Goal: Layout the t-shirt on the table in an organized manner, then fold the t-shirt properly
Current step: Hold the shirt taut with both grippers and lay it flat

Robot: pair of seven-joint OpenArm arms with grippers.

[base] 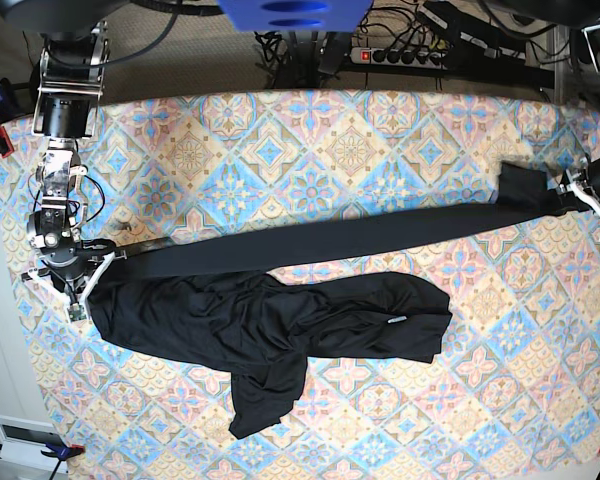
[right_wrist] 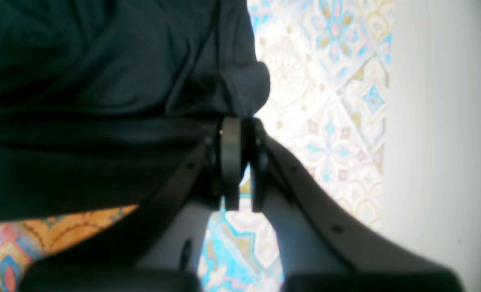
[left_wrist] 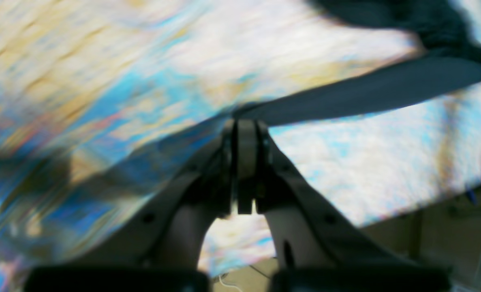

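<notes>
I see the t-shirt [base: 280,320] lying on the table [base: 310,130], black, thin and soft, with many wrinkles. One edge of it is pulled into a long tight band across the table, from the left side of the base view to the right side. The rest lies loose in front of this band, with one sleeve hanging toward the front edge.

My left gripper [left_wrist: 246,121] is fully closed and it pinches the end of the band; in the left wrist view the dark strip goes away from the closed jaws, and the picture is blurred. My right gripper [right_wrist: 240,121] is nearly closed on the other end, where a small fold of fabric sticks out past the jaws.

The table cloth has diamond tiles in blue, pink and cream. Beside the front left corner of the table I see a power strip [base: 410,55] and its cable. Nothing lies on the shirt.
</notes>
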